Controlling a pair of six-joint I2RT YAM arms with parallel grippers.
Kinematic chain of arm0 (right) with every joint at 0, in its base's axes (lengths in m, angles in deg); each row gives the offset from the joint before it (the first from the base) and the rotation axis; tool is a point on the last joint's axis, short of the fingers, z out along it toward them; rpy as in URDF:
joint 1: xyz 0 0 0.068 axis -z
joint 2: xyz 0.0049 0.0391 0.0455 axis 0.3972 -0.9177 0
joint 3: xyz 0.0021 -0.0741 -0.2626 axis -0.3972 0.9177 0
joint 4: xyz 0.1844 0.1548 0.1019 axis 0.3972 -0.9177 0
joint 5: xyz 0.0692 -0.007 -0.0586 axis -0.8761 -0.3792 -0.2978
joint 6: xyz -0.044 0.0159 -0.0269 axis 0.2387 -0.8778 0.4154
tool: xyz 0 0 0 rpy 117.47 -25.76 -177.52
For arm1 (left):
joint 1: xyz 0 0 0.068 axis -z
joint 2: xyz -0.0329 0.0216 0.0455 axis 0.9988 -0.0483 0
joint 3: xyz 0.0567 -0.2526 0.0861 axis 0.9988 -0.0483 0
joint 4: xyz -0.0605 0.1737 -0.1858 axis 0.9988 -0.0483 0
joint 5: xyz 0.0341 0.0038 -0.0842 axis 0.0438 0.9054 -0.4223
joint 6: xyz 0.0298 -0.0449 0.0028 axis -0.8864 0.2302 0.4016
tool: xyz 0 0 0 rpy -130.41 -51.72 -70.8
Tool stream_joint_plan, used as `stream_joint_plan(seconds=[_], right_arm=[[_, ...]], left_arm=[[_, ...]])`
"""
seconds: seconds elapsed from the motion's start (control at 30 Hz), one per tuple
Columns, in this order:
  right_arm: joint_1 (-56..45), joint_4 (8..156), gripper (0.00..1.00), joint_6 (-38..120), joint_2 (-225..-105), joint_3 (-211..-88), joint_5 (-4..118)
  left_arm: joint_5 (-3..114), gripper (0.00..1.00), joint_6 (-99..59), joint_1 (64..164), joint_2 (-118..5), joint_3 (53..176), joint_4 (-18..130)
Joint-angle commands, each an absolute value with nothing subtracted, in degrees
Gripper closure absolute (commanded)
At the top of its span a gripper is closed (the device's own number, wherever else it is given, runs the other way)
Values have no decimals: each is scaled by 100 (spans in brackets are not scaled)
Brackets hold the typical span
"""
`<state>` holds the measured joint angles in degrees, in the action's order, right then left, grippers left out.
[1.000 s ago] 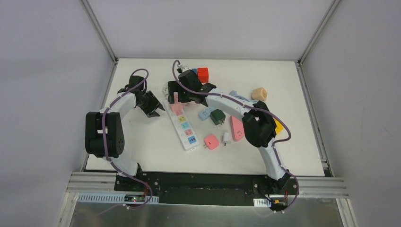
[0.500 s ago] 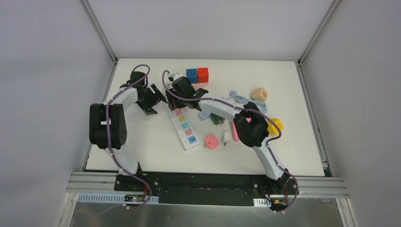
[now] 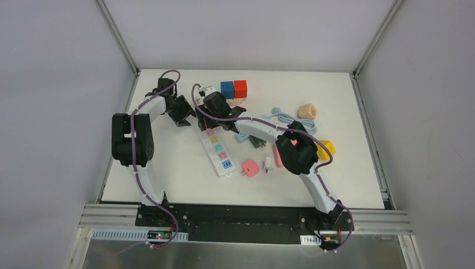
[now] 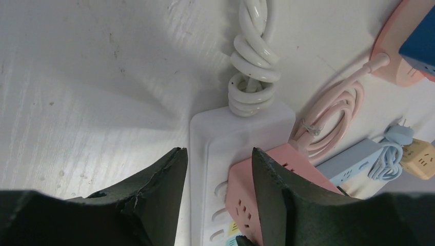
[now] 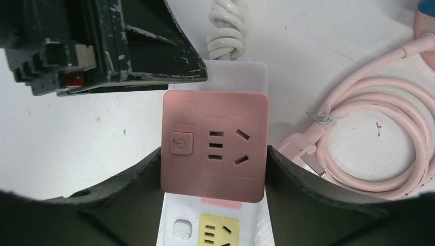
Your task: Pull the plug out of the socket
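A white power strip (image 3: 218, 154) with coloured sockets lies slanted at the table's middle left. A pink plug block (image 5: 215, 146) sits in its top socket, at the cord end. My right gripper (image 5: 214, 149) is down over it, one finger against each side of the plug. My left gripper (image 4: 218, 154) is open at the strip's cord end (image 4: 215, 133). Its left finger is beside the strip's edge and its right finger is over the pink plug (image 4: 241, 189). In the top view both grippers (image 3: 187, 114) (image 3: 212, 115) meet there and hide the plug.
The strip's white coiled cord (image 4: 254, 61) runs away from its end. A pink coiled cable (image 5: 379, 138) lies right of the plug. Blue (image 3: 227, 88) and red (image 3: 240, 88) cubes, a dark green adapter (image 3: 258, 138), a loose pink plug (image 3: 251, 167) and a tan block (image 3: 307, 111) lie around.
My left gripper has moved toward the back, to the strip's cord end. My right gripper came down onto the pink plug a second ago and has stayed there since.
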<state>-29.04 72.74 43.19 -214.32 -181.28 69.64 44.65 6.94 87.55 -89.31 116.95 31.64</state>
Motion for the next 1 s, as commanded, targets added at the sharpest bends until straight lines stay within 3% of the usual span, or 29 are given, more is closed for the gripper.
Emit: stream_joint_plan(seconds=[0.0,0.03,0.27,0.47,0.6,0.97], right_arm=[[-2961,7639,96,4106,-21073,-18076,6698],[-2962,7649,100,4064,-21049,-18080,6667],[-2955,7787,100,3930,-20816,-17993,6244],[-2740,8144,100,3633,-20445,-17728,5727],[-2932,8128,100,3809,-20068,-17359,5221],[-3411,8042,100,4105,-19942,-16612,5861]], left_arm=[[4502,50,578,8763,-9195,11985,2847],[4630,52,449,8797,-9266,12120,2599],[5097,67,169,8991,-9346,12240,2172],[4927,73,347,9028,-9399,12277,1813],[4469,74,502,9094,-9304,11993,1818],[3945,69,651,9149,-8573,10704,2598]])
